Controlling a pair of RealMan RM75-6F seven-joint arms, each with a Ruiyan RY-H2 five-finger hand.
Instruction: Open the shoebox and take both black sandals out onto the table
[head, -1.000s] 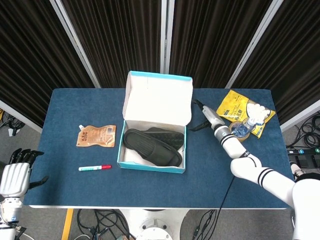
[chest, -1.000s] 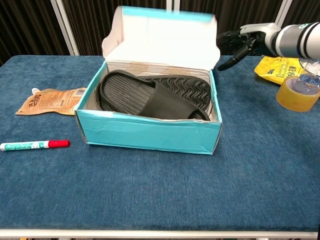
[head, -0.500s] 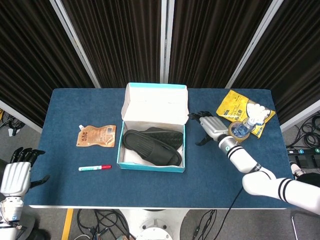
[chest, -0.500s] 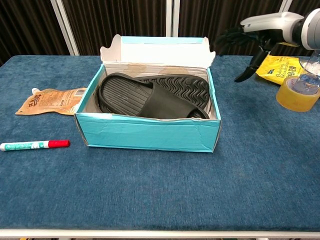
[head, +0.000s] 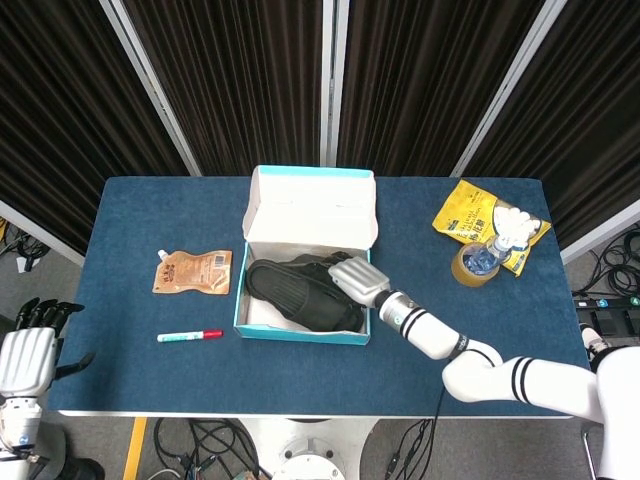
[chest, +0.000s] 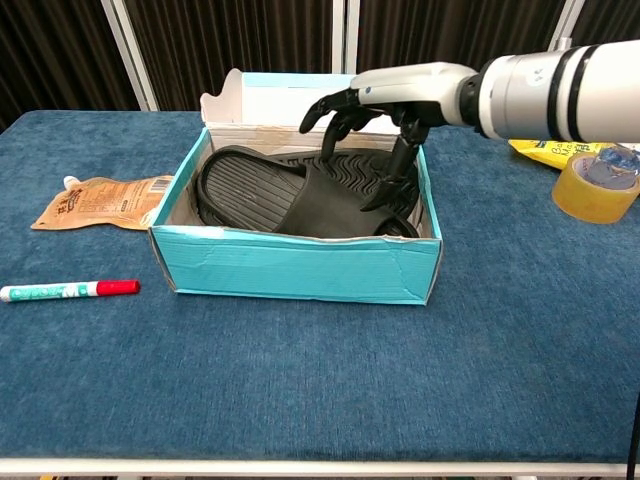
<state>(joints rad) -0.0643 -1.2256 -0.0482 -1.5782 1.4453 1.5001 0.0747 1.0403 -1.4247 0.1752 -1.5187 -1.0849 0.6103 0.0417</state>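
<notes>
Over the middle of the blue-cloth desk (head: 140, 215) stands the turquoise cardboard shoebox (chest: 300, 262), its white-lined lid (head: 312, 207) tipped back and open. Both black rubber sandals (chest: 300, 195) lie inside, overlapping, one with its strap up and the other showing its ridged sole. The right robot hand (chest: 385, 95) hangs above the box's right half, palm down, its fingers (chest: 400, 160) spread apart and pointing down toward the sandals; the longest dark fingertips reach down to the ridged sole near the box's right wall, but whether they touch it cannot be told. Nothing is gripped in that hand. From the head view the same right robot hand (head: 357, 277) sits over the right end of the sandals, its white banded forearm running away toward the desk's near right corner.

The left robot hand (head: 28, 350) waits off the desk's near left edge, well apart from the box, fingers loosely apart and holding nothing.

Left of the box lie an orange spouted pouch (head: 192, 271) and, nearer the front edge, a white marker with a red cap (head: 189, 336). At the far right sit a yellow snack bag (head: 478, 217), a clear plastic bottle (head: 497, 246) and a roll of yellow tape (chest: 597, 187), all close together.
</notes>
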